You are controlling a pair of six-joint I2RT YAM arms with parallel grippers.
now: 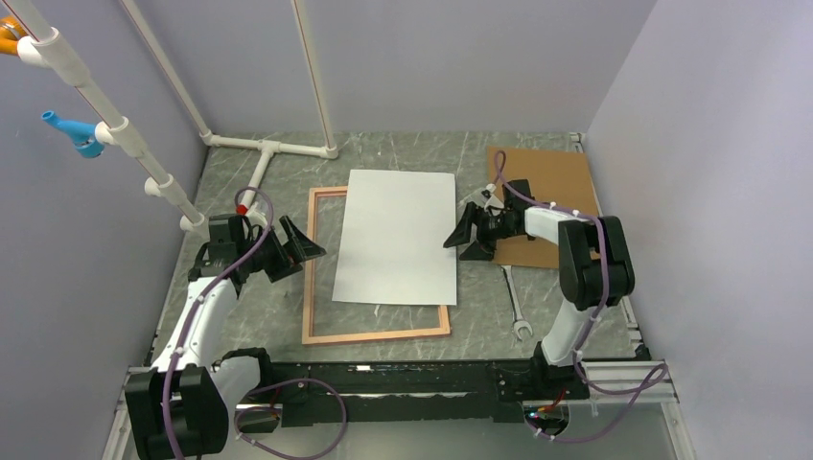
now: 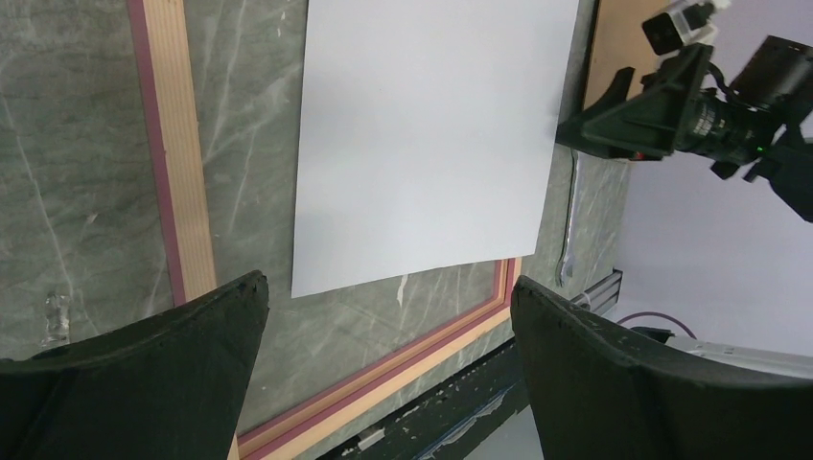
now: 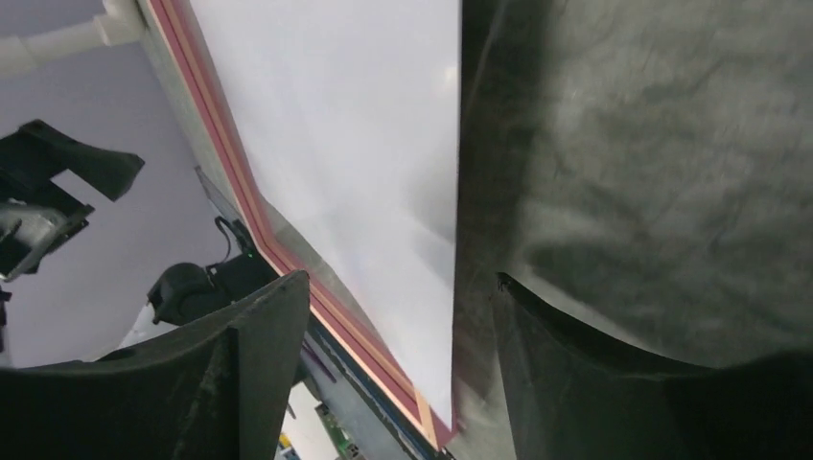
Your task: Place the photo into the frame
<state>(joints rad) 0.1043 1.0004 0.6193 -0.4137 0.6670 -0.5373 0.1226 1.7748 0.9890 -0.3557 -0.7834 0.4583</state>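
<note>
The photo (image 1: 398, 237) lies white side up, so its picture side is hidden. It covers the frame's (image 1: 311, 268) far edge and most of its right edge. Right of the frame, the right arm (image 1: 585, 251) hides part of the brown board (image 1: 551, 177).

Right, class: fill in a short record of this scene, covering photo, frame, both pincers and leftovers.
photo: white back up, across the frame, overhanging its far rail
frame: flat on table, unfilled
left pincer: open, left of frame
right pincer: open, at photo's right edge
others: brown board, wrench, right of frame
</note>
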